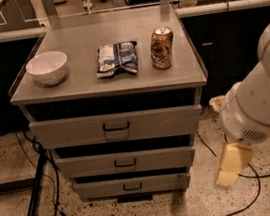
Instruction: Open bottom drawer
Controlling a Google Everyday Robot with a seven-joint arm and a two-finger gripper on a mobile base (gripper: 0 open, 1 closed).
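The grey cabinet has three drawers. The bottom drawer (132, 185) is the lowest and narrowest-looking front, with a small black bar handle (132, 186). It sits pushed in like the middle drawer (125, 162) and the top drawer (116, 127) above it. My white arm (262, 96) reaches in from the right, and my gripper (229, 166) hangs pale yellow beside the cabinet's right side, at about the bottom drawer's height and clear of its handle.
On the cabinet top (91, 83) stand a white bowl (47, 67), a crumpled snack bag (116, 58) and a brown can (162, 48). Black cables (47, 194) and a stand leg lie on the speckled floor at the left; another cable (252, 183) runs at the right.
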